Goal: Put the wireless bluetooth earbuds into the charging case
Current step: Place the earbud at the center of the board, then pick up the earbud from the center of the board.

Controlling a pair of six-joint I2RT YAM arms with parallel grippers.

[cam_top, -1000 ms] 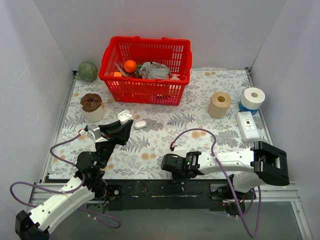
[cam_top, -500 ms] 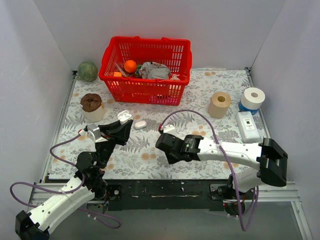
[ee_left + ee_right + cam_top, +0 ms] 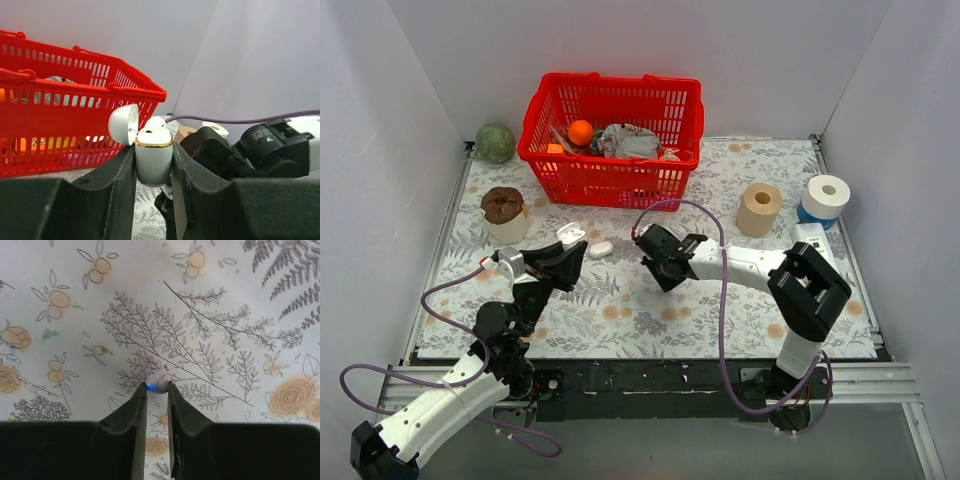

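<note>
Earbuds are split between your arms: the seated earbud rests in the open charging case, which your left jaws clench upright over the left half of the tabletop, while the second earbud is pinched at the tips of your right jaws over the tabletop's middle. You are on the carry-to-case step, I judge; next, bring that bud above the case's free socket and ease it in gently. Your right arm stretches low and leftward toward the case, and your left arm angles up from the near edge.

The basket is red, table cover fern-printed — earbud and gold-rimmed charging case white.
</note>
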